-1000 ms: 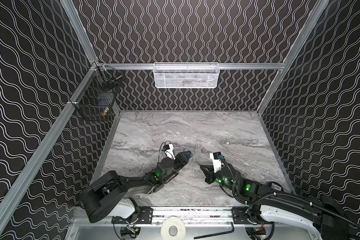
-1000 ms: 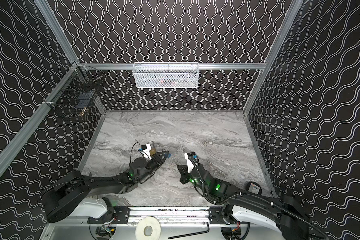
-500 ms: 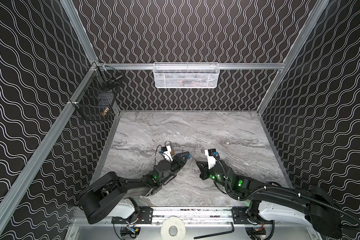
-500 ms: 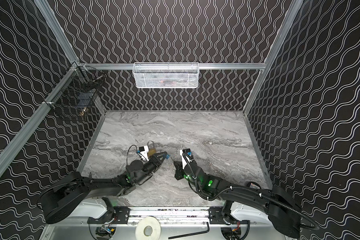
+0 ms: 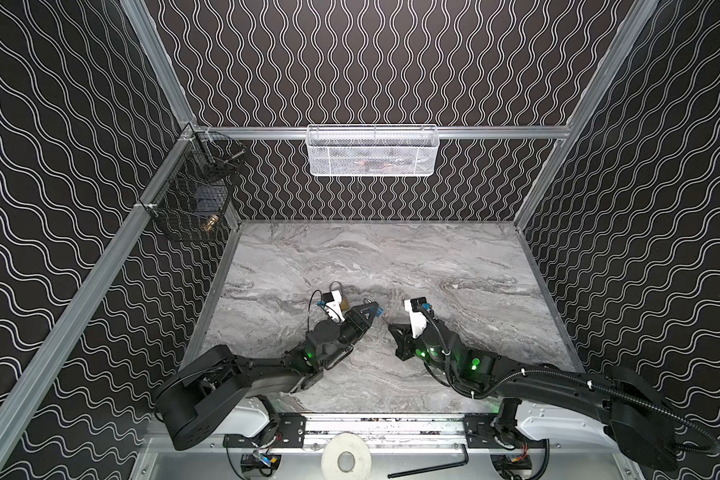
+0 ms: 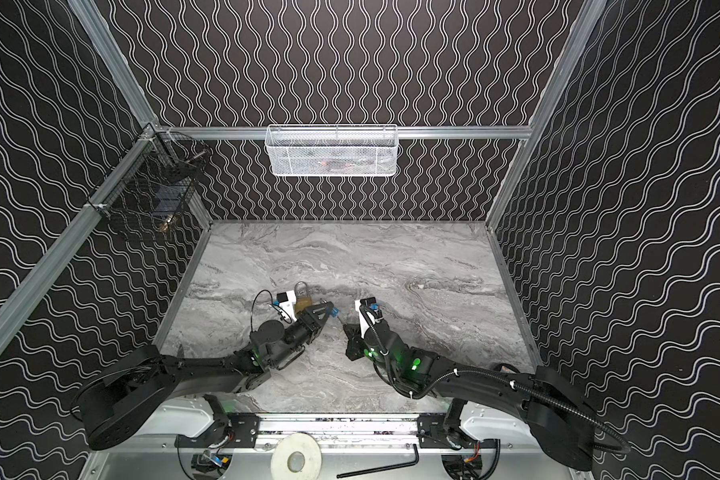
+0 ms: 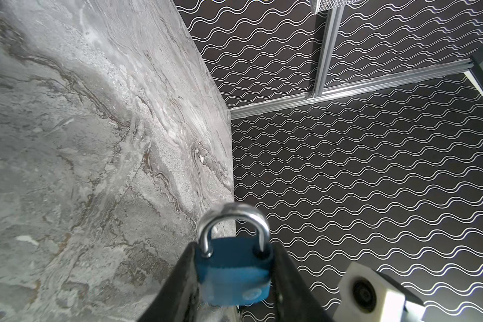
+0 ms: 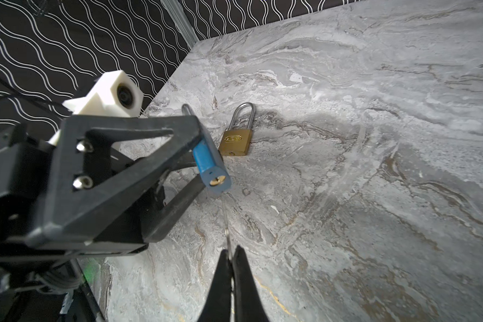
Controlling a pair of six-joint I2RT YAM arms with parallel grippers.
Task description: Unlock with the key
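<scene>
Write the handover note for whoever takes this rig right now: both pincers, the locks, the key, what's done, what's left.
Left pincer: shut on the blue padlock, clamped across its body, with the keyhole end facing the right arm.
Right pincer: shut on the key, seen edge-on, blade pointing at the blue padlock.
Brass padlock: flat on the table beyond the blue one, no pincer on it.
Done: lock and key are both in hand and roughly lined up.
Left: the key tip is just short of the keyhole. Insert it, turn it and free the shackle, which is seated at both ends.
</scene>
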